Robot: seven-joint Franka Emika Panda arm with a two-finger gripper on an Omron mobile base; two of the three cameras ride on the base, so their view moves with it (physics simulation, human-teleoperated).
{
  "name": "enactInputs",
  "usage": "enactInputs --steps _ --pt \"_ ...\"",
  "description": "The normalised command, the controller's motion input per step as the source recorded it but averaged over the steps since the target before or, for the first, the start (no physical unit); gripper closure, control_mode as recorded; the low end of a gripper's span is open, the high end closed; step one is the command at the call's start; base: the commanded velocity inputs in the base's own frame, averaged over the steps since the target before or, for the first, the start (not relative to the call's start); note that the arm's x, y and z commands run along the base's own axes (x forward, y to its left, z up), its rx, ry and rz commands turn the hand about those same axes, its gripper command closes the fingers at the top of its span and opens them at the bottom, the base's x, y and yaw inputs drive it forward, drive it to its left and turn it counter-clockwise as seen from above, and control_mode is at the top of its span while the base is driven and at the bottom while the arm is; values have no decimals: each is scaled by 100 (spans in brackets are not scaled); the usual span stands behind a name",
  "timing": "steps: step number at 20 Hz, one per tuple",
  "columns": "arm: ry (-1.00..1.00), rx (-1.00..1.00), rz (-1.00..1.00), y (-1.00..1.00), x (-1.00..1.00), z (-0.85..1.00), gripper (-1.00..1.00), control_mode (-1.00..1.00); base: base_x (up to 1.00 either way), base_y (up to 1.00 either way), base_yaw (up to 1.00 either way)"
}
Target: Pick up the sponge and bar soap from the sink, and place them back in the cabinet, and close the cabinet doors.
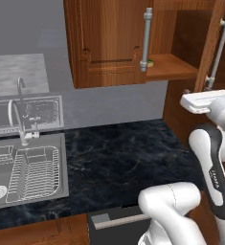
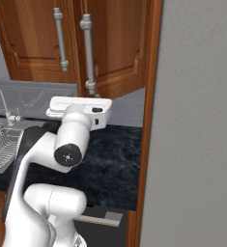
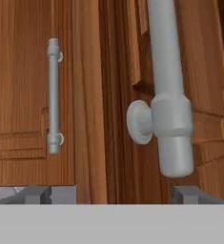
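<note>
The cabinet (image 1: pixel 181 67) stands open, only the right cabinet door open; the sponge (image 1: pixel 151 62) sits on its shelf at 12 o'clock. The gripper (image 3: pixel 111 193), jaws apart, faces a handle (image 3: pixel 168 95) at 1 o'clock; it could glance off.

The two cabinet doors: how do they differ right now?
The left door is closed, covering part of the shelf; the right door is swung out wide, edge-on. In the hand view the right door's handle looms close, the left door's handle farther. Both are reddish-brown panelled wood with silver bar handles.
</note>
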Motion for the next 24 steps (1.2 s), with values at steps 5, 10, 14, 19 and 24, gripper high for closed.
enactInputs --steps 5,10,14,19,24 --pt "0 0 25 27 40 -13 -100 -100 0 0 0" --pt "0 0 23 28 43 -9 -100 -100 0 0 0" --pt "0 0 16 19 43 0 -100 -100 0 0 0" --pt "0 0 2 9 39 0 -100 -100 0 0 0" --pt "0 0 0 0 41 0 -100 -100 0 0 0"
